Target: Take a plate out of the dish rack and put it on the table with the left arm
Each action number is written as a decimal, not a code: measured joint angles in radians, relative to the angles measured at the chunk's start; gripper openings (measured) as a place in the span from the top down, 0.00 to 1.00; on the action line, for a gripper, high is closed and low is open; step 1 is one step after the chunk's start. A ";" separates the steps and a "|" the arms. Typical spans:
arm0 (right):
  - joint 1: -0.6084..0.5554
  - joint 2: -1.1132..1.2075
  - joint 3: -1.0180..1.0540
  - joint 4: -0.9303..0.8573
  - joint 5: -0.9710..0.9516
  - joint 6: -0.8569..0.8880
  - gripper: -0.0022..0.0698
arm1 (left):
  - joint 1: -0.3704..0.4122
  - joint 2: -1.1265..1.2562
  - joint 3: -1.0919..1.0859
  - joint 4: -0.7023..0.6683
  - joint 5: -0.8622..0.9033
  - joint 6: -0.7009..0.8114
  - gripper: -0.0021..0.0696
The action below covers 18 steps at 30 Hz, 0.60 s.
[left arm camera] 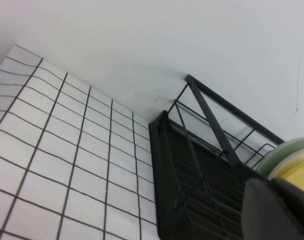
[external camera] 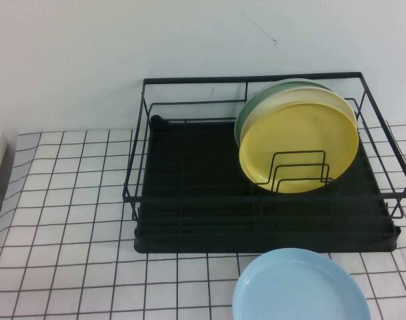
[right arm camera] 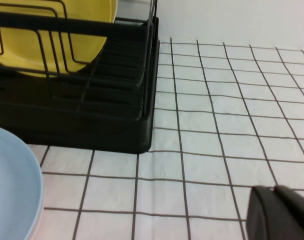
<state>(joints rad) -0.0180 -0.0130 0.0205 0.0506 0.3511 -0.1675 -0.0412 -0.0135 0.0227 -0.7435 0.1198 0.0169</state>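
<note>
The yellow plate [external camera: 299,143] stands upright in the wire dividers at the right end of the black dish rack [external camera: 256,79], in front of a cream plate [external camera: 283,100] and a green plate [external camera: 251,113]. Only the tip of my left gripper shows in the high view. In the left wrist view my left gripper [left arm camera: 274,200] is shut and empty, off the rack's [left arm camera: 201,170] left end, with the yellow plate's edge [left arm camera: 297,171] just beyond it. My right gripper [right arm camera: 275,207] is shut and empty, low over the gridded table [right arm camera: 216,125] to the right of the rack [right arm camera: 92,130].
A light blue plate [external camera: 299,287] lies flat on the table [external camera: 63,200] in front of the rack, also in the right wrist view [right arm camera: 12,190]. A white wall stands close behind the rack. Gridded cloth lies to the rack's left.
</note>
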 joint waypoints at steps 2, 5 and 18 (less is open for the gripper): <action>0.000 0.000 0.000 0.000 0.000 0.000 0.97 | -0.002 0.000 0.000 -0.017 0.009 0.005 0.98; 0.000 0.000 0.000 0.000 0.000 0.000 0.97 | -0.008 0.006 -0.018 -0.022 0.087 0.020 0.98; 0.000 0.000 0.000 0.000 0.000 0.000 0.97 | -0.010 0.460 -0.380 0.008 0.483 0.324 0.98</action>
<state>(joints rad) -0.0180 -0.0130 0.0205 0.0506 0.3511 -0.1675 -0.0514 0.4469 -0.3569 -0.7356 0.6027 0.3406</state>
